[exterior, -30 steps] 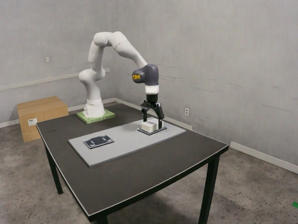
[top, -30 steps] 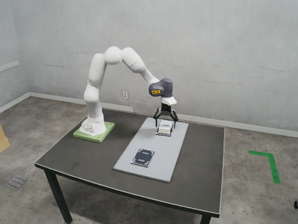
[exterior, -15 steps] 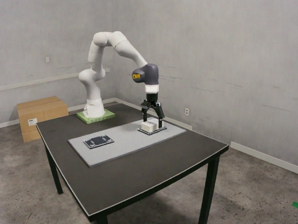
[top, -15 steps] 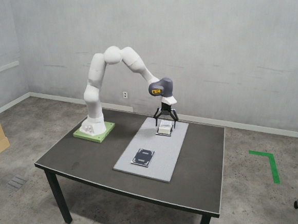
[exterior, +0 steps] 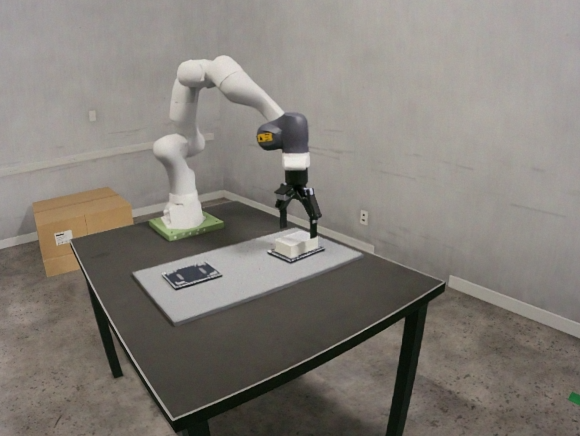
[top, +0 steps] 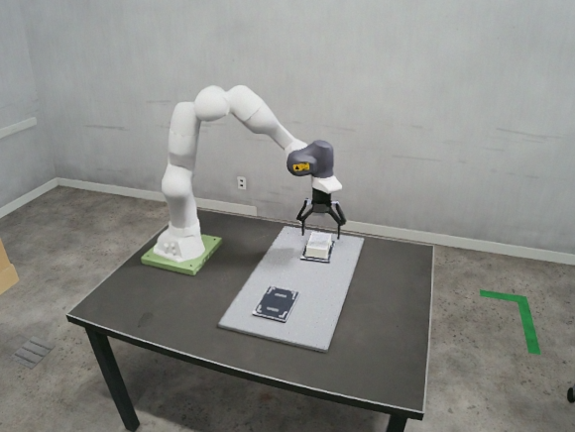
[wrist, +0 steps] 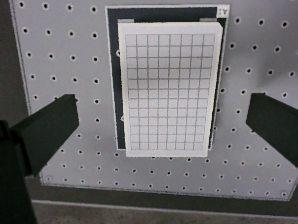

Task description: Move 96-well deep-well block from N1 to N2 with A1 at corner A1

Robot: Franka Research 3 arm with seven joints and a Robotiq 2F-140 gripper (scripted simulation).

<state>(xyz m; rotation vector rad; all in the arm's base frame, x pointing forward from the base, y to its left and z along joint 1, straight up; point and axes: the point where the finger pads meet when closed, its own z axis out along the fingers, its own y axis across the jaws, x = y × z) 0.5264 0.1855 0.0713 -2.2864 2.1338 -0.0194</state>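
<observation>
Grey-walled room, dark table (top: pixel 377 317). Pincer (top: pixel 321 227) spread wide above block (top: pixel 318 245); probably rigid, light, smooth-walled; grip long sides.

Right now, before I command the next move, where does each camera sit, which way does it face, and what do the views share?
Top: high, off the table's corner, looking down at the arm, both nests and the open tool.
Exterior: lower, across the table's far side; arm, tool, cardboard box.
Wrist: on the arm, looking straight down; both fingers show.
All three share the deep-well block, slightly askew on its nest.
</observation>
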